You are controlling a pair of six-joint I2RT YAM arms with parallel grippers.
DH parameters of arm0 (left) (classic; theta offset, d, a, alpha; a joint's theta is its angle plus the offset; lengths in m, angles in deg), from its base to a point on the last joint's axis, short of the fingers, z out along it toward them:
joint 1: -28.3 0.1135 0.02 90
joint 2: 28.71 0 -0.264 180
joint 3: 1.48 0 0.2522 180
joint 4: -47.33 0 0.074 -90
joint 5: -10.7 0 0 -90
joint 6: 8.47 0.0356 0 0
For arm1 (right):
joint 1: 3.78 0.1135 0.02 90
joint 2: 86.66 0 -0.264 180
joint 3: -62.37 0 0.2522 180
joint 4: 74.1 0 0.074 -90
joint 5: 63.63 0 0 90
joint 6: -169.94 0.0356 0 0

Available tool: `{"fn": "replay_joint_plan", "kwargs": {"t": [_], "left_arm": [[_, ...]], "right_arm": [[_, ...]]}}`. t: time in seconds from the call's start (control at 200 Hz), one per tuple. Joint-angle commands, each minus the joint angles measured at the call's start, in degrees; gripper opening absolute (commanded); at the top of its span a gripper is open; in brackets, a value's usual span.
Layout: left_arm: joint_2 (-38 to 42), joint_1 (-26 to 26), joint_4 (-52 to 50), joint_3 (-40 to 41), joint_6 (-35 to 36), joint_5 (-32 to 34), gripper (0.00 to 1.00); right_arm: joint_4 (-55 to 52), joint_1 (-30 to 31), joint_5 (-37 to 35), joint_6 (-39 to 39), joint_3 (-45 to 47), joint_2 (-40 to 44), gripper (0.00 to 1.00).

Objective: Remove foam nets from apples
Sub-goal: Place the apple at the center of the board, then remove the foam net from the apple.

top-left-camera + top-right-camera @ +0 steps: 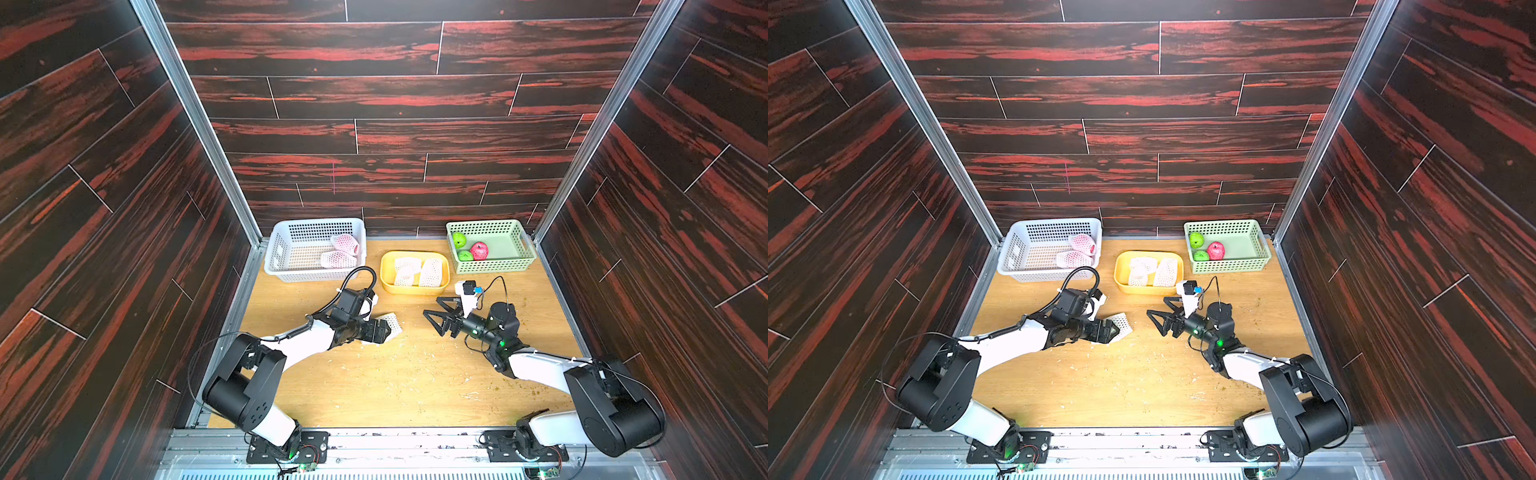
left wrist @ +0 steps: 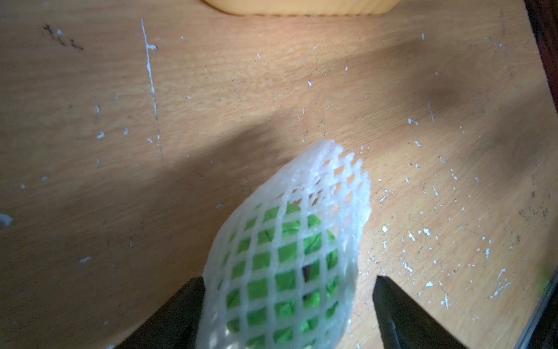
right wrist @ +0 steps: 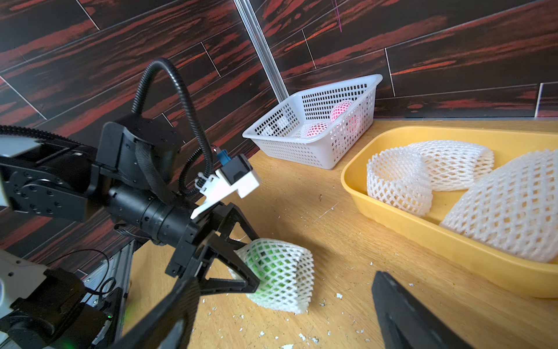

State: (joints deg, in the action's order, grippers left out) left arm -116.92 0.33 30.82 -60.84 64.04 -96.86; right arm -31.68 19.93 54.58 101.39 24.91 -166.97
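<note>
In both top views, your left gripper (image 1: 387,329) straddles a net (image 1: 393,321) on the table (image 1: 415,386), in front of the yellow tray (image 1: 385,276), fingers wide. Your right gripper (image 1: 432,307) hangs empty beside it, fingers parted, near the tray's front rim. The tray holds loose nets (image 1: 430,272). Left of it, a white basket (image 1: 286,249) carries two netted red apples (image 1: 345,243); right of it, a green basket (image 1: 515,249) carries three bare apples (image 1: 479,250).

Left wrist: a green apple (image 2: 288,252) shows through the mesh. One finger (image 2: 181,308) touches the net; the other stands just clear.

Right wrist: the left gripper (image 3: 255,263) flanks the netted apple, near the tray (image 3: 422,232).
</note>
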Motion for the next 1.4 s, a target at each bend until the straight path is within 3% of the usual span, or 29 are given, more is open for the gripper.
{"fn": "replay_joint_plan", "kwargs": {"t": [0.0, 0.286, 0.471, 0.701, 0.952, 1.037, 1.157, 1.288, 1.398], "left_arm": [[4.76, 0.64, 1.82, 0.18, -0.88, -0.18, 0.93], [9.24, 1.95, -7.77, 1.01, -0.08, 4.15, 0.94], [10.44, 1.95, 0.85, 7.51, -4.85, 4.12, 0.94], [8.7, 2.04, 11.5, 12.22, -6.9, 2.21, 0.85], [5.67, 1.97, 14.79, 13.53, -5.76, 3.51, 0.68], [5.65, 2.04, 15.04, 13.27, -5.22, 3.15, 0.56], [5.81, 2.04, 14.35, 12.92, -4.43, 3.22, 0.55], [6.97, 2.03, 10.6, 11.55, -3.58, 2.98, 0.33], [9.11, 1.98, 4.98, 9.11, -1.97, 4.08, 0.25]], "right_arm": [[-0.33, -0.16, 1.01, 0.27, -0.56, -0.49, 0.93], [-0.19, -0.15, 1.46, 0.34, -0.55, -0.28, 0.93], [-0.1, -0.15, 2.03, 0.64, -0.6, -0.3, 0.93], [-0.03, -0.16, 2.37, 0.92, -0.49, 0.22, 0.93], [-0.2, -0.15, 2.2, 0.97, -0.2, 1.01, 0.93], [-0.18, -0.18, 2.28, 1.17, -0.37, 0.73, 0.93], [0.35, -0.15, 2.48, 1.57, -0.29, 0.6, 0.93], [0.19, -0.15, 2.3, 1.49, -0.32, 0.68, 0.93], [0.38, -0.13, 2.27, 1.61, -0.29, 0.43, 0.93]]}}
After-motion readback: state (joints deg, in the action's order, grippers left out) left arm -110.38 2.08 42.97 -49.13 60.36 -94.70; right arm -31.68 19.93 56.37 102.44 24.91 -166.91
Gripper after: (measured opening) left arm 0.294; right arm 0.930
